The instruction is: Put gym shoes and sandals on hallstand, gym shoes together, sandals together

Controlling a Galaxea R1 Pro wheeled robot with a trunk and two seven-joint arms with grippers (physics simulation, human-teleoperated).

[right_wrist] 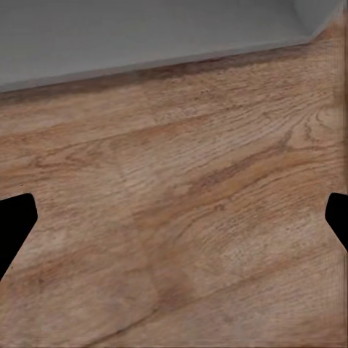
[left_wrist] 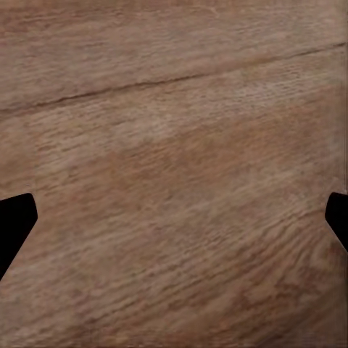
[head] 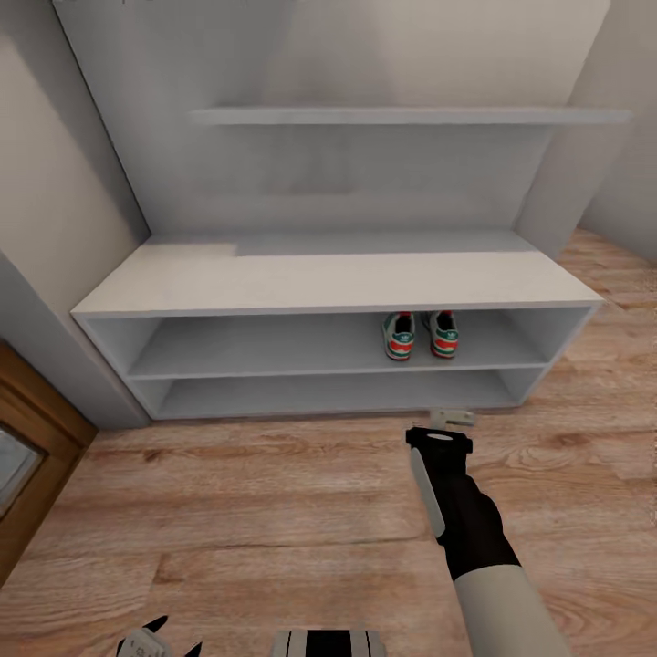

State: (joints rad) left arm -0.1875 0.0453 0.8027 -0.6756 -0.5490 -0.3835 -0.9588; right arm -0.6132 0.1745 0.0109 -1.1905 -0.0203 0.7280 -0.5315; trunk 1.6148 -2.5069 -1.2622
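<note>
Right tool [head: 453, 418] out over the corridor floor [head: 274, 511], just short of the hallstand [head: 328, 278], arm stretched forward from the lower right of the head view. Pale fingertips barely visible past the black wrist collar there. In the right wrist view, fingers [right_wrist: 14, 228] at the two far edges, spread wide, nothing between them but bare planks [right_wrist: 188, 217]; the grey base edge of the hallstand [right_wrist: 145, 36] just ahead of the tool.

Left tool [head: 160, 641] low and tucked back, near the robot's body, well apart from the right tool and from the hallstand. Black fingertips poking up at the frame's lower edge. In the left wrist view, fingers [left_wrist: 14, 228] likewise set wide at the edges, holding nothing, plain wood grain [left_wrist: 174, 174] beneath.

Both gym shoes [head: 420, 334] on the upper of the two low open shelves, ahead of the right tool and slightly above it, side by side, close but not clearly touching, heels toward the camera, green and red-orange visible at the backs. Lower shelf underneath them, directly in front of the right tool. Wide counter top [head: 274, 278] over the shoes, one upper shelf [head: 411, 116] higher on the back panel. Wooden door frame [head: 36, 456] off to the far side of the left tool.
</note>
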